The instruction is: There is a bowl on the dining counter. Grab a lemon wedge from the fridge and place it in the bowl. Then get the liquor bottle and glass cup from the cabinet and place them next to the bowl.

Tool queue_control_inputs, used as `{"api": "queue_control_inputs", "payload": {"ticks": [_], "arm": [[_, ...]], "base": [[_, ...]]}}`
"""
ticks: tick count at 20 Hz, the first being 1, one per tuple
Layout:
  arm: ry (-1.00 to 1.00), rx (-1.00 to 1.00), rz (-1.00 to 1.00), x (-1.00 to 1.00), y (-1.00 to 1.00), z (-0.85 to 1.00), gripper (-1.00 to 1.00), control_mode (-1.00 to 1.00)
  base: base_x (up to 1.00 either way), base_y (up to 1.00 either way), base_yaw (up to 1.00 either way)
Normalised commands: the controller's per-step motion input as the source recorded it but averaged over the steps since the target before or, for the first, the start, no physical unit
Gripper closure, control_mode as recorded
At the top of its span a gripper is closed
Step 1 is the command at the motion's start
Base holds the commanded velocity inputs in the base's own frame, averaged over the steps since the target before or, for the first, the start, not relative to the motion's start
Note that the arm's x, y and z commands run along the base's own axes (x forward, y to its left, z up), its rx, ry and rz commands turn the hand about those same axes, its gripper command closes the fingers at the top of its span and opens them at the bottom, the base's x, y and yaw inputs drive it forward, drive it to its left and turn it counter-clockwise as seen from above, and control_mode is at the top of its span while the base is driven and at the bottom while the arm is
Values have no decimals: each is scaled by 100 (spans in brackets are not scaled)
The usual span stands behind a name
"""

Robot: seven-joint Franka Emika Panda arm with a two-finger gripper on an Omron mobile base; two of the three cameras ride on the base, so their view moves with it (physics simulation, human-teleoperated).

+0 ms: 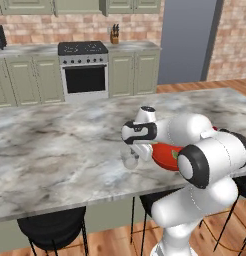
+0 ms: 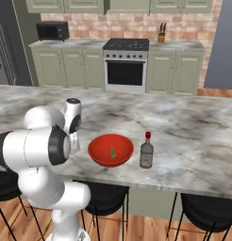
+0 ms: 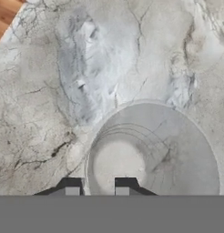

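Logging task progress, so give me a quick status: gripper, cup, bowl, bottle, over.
Gripper over glass cup on dining counter, grip unclear. Lemon wedge in bowl; liquor bottle beside it. Nothing blocking.

Glossy white rounded arm (image 2: pixel 42 155) — black joint rings — dark fingers (image 3: pixel 72 185).

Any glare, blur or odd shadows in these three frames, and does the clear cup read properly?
Left base view: flat even light, no glare; the glass cup is faint against the dining counter. Right base view: soft rendering; the bowl and liquor bottle cast only weak shadows. Hand view: the cup reads as a pale grey disc below the pincer, marble veins showing through it.
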Motion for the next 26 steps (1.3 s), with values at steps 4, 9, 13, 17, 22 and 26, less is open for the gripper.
{"api": "queue_control_inputs", "payload": {"ticks": [4,9,13,17,22,26], "arm": [[-1,0,0,0,3,-32,-100,-100],[-5,1,0,-26,1,-4,-100,-100],[-4,5,0,-37,0,30,-100,-100],[-6,6,0,-43,-1,49,-100,-100],[-10,4,0,-38,-10,66,-100,-100],[-16,3,0,-74,-3,53,-100,-100]], "base": [[0,0,0],[0,0,0],[0,0,0],[0,0,0],[0,0,0],[0,0,0]]}}
